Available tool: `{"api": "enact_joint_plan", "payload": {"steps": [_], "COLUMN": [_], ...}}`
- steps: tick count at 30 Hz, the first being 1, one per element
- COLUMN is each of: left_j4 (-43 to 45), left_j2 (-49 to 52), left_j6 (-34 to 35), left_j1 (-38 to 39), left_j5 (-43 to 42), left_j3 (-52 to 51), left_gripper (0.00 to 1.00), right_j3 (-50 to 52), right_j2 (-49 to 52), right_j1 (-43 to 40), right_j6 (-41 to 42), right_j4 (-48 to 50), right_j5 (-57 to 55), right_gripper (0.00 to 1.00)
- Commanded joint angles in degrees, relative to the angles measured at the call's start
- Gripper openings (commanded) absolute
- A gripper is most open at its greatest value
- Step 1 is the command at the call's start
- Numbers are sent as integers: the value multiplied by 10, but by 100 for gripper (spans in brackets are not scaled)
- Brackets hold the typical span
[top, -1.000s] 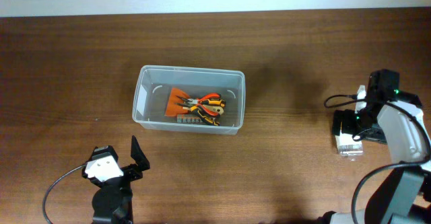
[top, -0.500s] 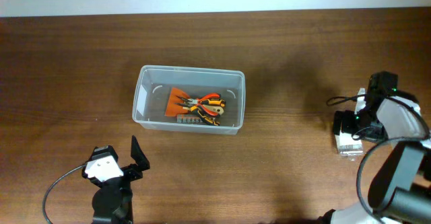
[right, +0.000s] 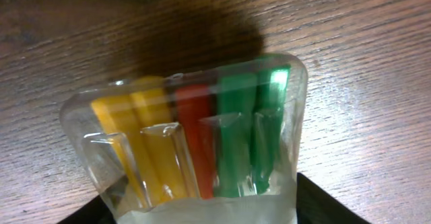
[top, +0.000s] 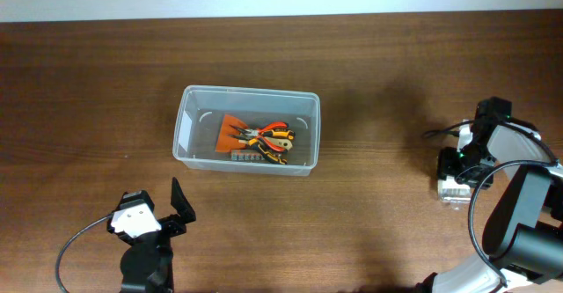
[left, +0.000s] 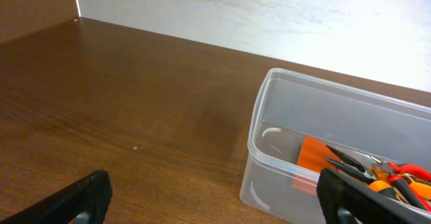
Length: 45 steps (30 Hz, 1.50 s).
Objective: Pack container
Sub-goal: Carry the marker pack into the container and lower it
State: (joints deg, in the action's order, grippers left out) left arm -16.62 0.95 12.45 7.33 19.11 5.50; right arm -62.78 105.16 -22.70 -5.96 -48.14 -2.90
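The clear plastic container (top: 249, 90) stands mid-table and holds orange-handled pliers (top: 268, 137) and other small tools. It also shows at the right of the left wrist view (left: 323, 83), with the pliers (left: 384, 177) inside. My left gripper (top: 157, 212) is open and empty near the front edge, left of and in front of the container; its fingers (left: 215, 207) frame bare table. My right gripper (top: 457, 165) is far right, its fingers (right: 202, 207) on both sides of a small clear box of yellow, red and green bits (right: 195, 136) that rests on the table (top: 453, 189).
The brown wooden table (top: 378, 64) runs to a white wall at the back. Black cables loop beside both arms. The right arm's white body sits at the table's right edge.
The right arm has shifted slightly at the small box, its wrist turning a little. The box, the container and the left arm have not moved.
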Motion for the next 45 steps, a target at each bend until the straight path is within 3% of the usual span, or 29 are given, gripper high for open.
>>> {"api": "enact_joint_plan", "payload": {"steps": [1, 15, 28, 37, 45], "left_j4": [-1, -1, -1, -1, -1], "left_j2": [-2, -2, -2, -2, -2], "left_j6": [-5, -5, -5, -5, -5], "left_j1": [2, 2, 2, 2, 2], "left_j5": [2, 2, 2, 2, 2], "left_j3": [-2, -2, -2, -2, -2], "left_gripper": [99, 99, 99, 99, 99], "right_j3": [5, -45, -136, -251, -329], "right_j2": [7, 6, -16, -55, -77], "right_j1": [-2, -2, 24, 152, 338], "right_j6": [25, 69, 69, 57, -52], "right_j4": [7, -32, -104, -158, -162], "right_j5": [13, 21, 59, 100, 100], "right_gripper": [61, 42, 42, 43, 43]}}
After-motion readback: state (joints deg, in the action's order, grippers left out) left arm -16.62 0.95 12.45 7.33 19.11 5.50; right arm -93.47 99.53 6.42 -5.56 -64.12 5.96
